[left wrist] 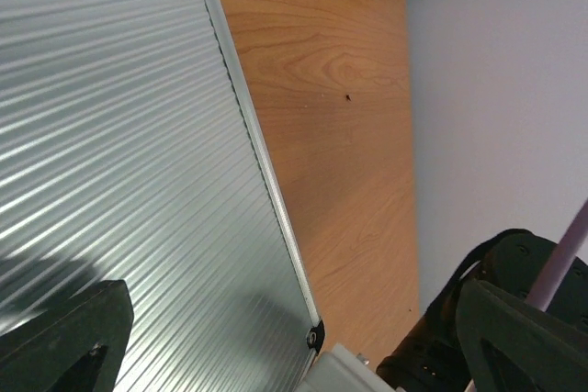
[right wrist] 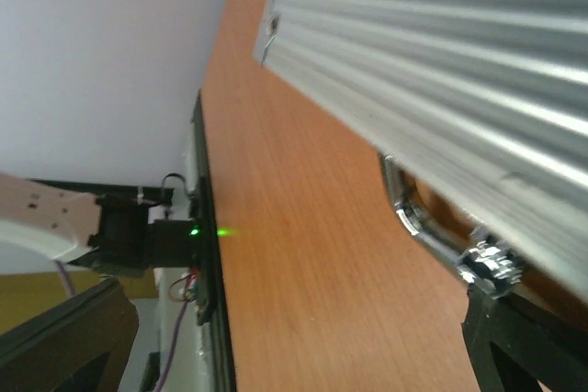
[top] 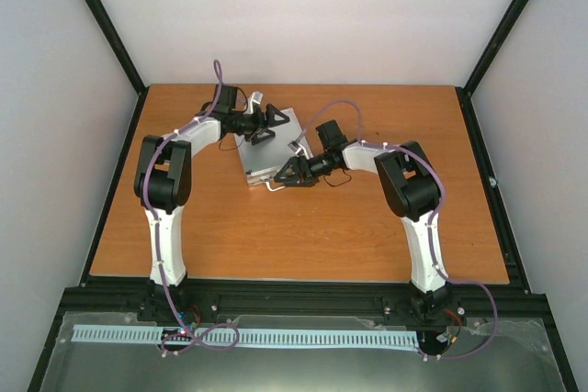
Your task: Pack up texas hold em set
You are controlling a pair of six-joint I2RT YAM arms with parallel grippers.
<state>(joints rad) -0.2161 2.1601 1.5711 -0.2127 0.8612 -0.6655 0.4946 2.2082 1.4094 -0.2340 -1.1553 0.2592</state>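
Case (top: 271,151) lies closed between left hand (top: 266,124) and right hand (top: 292,173).

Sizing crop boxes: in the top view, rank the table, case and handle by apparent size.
Largest to smallest:
1. table
2. case
3. handle
No two look alike in size.

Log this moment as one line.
aluminium case: closed, on table | left fingers: open, over case | right fingers: open, at handle
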